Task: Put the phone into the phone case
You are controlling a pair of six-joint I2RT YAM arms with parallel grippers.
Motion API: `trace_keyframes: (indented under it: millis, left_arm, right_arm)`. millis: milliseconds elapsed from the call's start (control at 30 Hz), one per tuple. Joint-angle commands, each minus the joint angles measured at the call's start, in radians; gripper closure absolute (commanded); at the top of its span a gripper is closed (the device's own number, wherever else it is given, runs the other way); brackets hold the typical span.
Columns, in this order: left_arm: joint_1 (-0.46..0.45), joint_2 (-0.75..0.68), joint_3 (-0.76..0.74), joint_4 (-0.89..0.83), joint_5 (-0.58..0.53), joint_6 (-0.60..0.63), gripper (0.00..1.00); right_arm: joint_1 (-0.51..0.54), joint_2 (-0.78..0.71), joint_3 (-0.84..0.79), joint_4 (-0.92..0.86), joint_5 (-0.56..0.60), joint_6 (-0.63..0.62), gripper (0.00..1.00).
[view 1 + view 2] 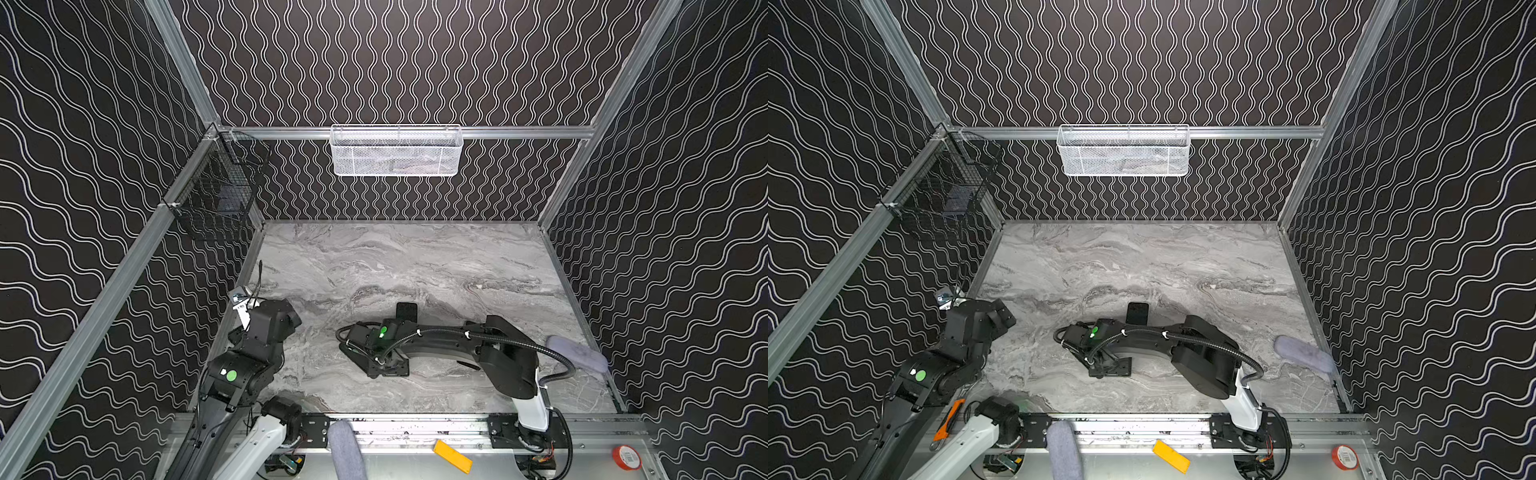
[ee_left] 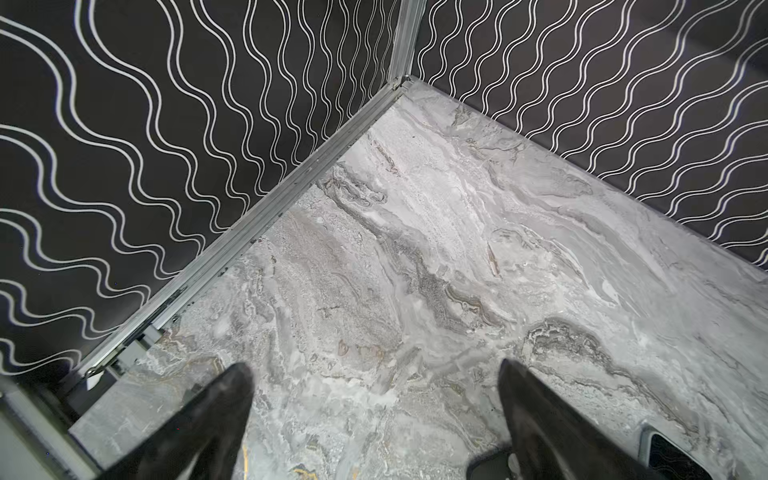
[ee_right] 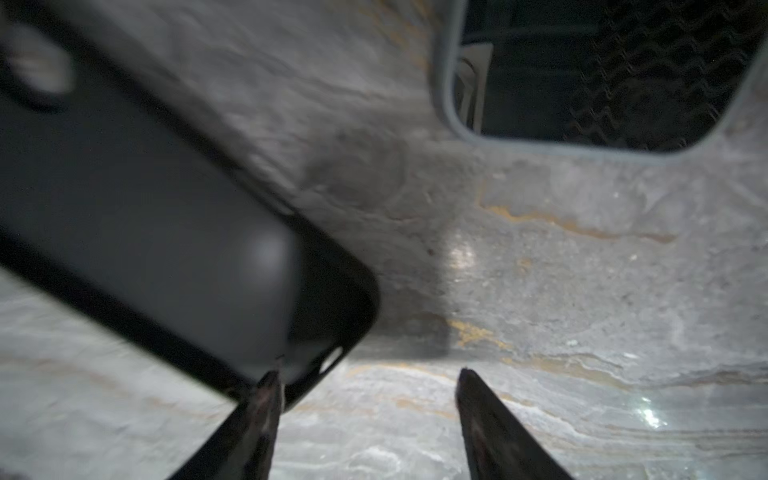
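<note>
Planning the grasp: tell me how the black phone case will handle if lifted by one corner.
The phone case looks like an empty thin-walled shell: probably light, apt to flex from a corner. Its matte surface should grip well. Low and broad, it would likely slide under a push, not tip.

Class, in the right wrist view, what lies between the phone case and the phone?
Only bare marble tabletop separates the phone case from the phone, seen in the right wrist view.

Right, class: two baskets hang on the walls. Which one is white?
The mesh basket centred on the back wall; the wire basket on the left wall is black.
</note>
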State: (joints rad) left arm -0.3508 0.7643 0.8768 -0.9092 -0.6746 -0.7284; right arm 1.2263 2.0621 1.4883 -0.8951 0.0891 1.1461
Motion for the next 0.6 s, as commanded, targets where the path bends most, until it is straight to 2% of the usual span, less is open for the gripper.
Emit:
trace_keyframes:
  millis: [0, 100, 200, 433, 567]
  left_arm:
    - [0.001, -0.001, -0.004, 0.046, 0.005, 0.038, 0.03]
    - [0.001, -0.003, -0.01, 0.046, 0.006, 0.049, 0.03]
    - [0.002, -0.01, -0.013, 0.054, 0.014, 0.055, 0.03]
    - [0.001, -0.001, -0.008, 0.051, 0.022, 0.058, 0.03]
    - [0.001, 0.012, -0.015, 0.055, 0.041, 0.065, 0.02]
  right_arm:
    - [0.0, 0.016, -0.009, -0.033, -0.034, 0.065, 0.32]
    - [0.001, 0.02, -0.008, -0.016, -0.042, 0.068, 0.35]
    - [0.0, 0.025, -0.006, -0.015, -0.042, 0.066, 0.44]
    - [-0.005, -0.011, -0.053, -0.014, -0.027, 0.045, 0.71]
    - [-0.011, -0.048, -0.088, -0.009, -0.014, -0.013, 0.78]
